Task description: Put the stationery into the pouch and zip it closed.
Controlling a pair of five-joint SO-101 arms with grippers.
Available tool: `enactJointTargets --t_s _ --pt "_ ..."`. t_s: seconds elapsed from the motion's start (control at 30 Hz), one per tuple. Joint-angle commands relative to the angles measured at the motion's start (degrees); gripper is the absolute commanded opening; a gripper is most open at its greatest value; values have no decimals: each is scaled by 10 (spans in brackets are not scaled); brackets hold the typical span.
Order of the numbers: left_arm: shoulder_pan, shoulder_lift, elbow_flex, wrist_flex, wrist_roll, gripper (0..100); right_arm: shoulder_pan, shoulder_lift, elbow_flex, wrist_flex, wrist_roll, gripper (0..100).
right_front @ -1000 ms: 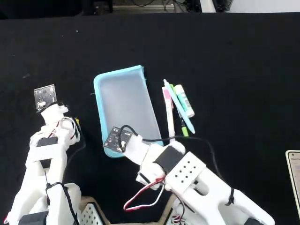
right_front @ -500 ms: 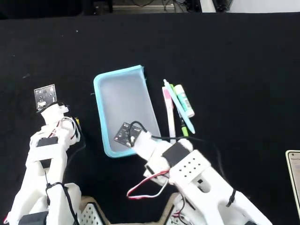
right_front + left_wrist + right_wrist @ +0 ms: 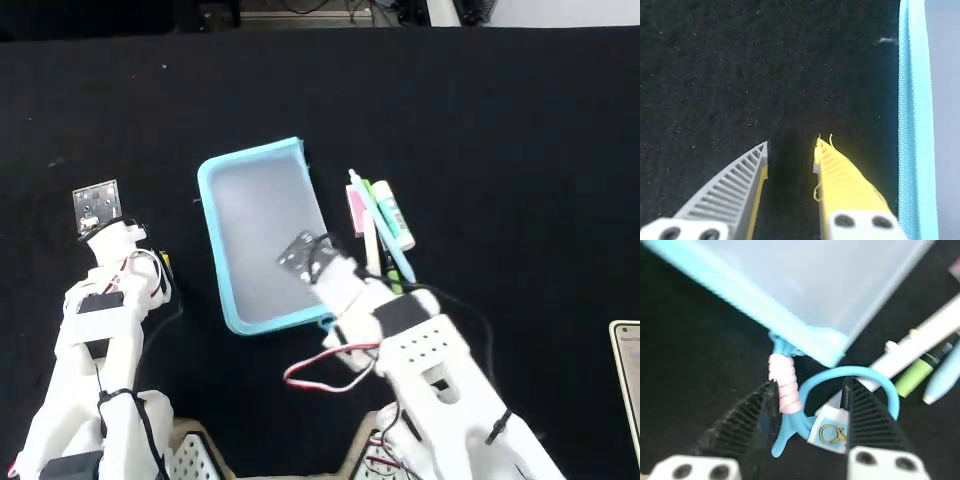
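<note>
Nearest the bases, the left arm sits to the left of the pouch. The left jaws are parted by a narrow gap, with one grey finger and one yellow finger. They hold nothing and hang over the bare black worktop, just beside the pouch's turquoise edge.

The right arm leans in over the pouch's near right corner. The right jaws stand fairly wide, one on either side of the zip pull. This is a cord wrapped in pale pink that ends in blue. It lies close to one jaw, but contact cannot be made out. A blue loop and a small tag with a gold clasp also lie in the gap.

The pouch lies flat and slightly askew. Its face is a frosted, pale grey-white panel with turquoise binding all round. Whether the zip is open cannot be told.

Farther on, near the pouch's right long side, the stationery lies in a tight bundle on the worktop, outside the pouch. It includes a white pen, a light blue pen, a green highlighter, a white-and-green glue stick and a small pink piece.
</note>
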Motion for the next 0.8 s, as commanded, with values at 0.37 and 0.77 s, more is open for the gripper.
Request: enactJointTargets --t_s 0.37,0.77 --pt "-5 -6 -39 -11 4 152 -134 -13 -99 127 6 204" --pt "-5 -6 -39 -11 4 152 -52 -12 42 -4 65 204"
